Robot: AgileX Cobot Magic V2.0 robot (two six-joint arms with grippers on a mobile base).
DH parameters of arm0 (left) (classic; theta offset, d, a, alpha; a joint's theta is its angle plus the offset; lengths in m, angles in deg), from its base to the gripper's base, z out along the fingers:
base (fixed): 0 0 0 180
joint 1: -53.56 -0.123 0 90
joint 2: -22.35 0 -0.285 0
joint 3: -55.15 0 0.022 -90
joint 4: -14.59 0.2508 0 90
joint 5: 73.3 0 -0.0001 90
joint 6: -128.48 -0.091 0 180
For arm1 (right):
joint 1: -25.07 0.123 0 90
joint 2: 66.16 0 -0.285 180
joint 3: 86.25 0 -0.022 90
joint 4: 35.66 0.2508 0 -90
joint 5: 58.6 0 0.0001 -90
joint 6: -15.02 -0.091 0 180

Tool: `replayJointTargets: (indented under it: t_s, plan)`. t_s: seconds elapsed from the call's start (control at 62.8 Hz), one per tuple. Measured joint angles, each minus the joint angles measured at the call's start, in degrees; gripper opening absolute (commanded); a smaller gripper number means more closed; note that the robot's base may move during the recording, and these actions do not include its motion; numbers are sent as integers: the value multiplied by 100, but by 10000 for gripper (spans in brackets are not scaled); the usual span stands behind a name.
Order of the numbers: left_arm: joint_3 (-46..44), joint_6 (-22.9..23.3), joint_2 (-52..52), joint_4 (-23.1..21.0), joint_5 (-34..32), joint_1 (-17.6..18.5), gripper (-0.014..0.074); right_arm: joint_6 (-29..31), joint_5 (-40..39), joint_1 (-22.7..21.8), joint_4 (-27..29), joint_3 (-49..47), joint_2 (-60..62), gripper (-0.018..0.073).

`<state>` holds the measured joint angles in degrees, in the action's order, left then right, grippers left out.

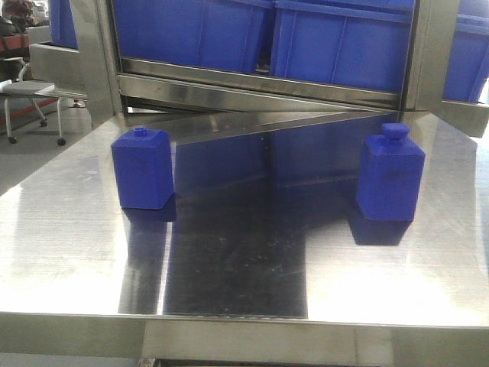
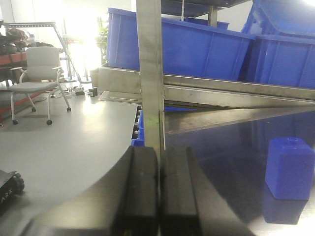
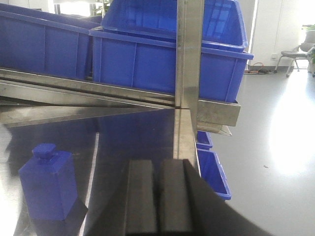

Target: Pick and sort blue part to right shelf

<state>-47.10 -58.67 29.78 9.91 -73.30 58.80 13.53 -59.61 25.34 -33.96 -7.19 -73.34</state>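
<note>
The blue part (image 1: 390, 174), a deep-blue bottle-shaped block with a wide flat cap, stands upright on the right side of the steel table (image 1: 244, 267). It also shows at the lower left of the right wrist view (image 3: 47, 184). My right gripper (image 3: 158, 167) is shut and empty, to the right of the part and apart from it. My left gripper (image 2: 159, 152) is shut and empty at the table's left side. Neither gripper shows in the front view.
A squatter blue block with a small round stud (image 1: 143, 168) stands on the table's left; it also shows in the left wrist view (image 2: 290, 167). Blue bins (image 1: 336, 42) sit on the steel shelf behind. Shelf posts (image 1: 95, 61) rise at both back corners. An office chair (image 2: 39, 78) stands far left.
</note>
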Motion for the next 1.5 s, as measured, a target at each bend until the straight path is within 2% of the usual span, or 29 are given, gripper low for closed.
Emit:
replayJointTargets:
  t_s: [1.289, 1.496]
  plan:
    - [0, 0, 0, 0, 0, 0, 123, 0, 0, 0, 0, 0, 0, 45]
    - [0, 0, 0, 0, 0, 0, 123, 0, 1069, 0, 0, -646, 0, 45]
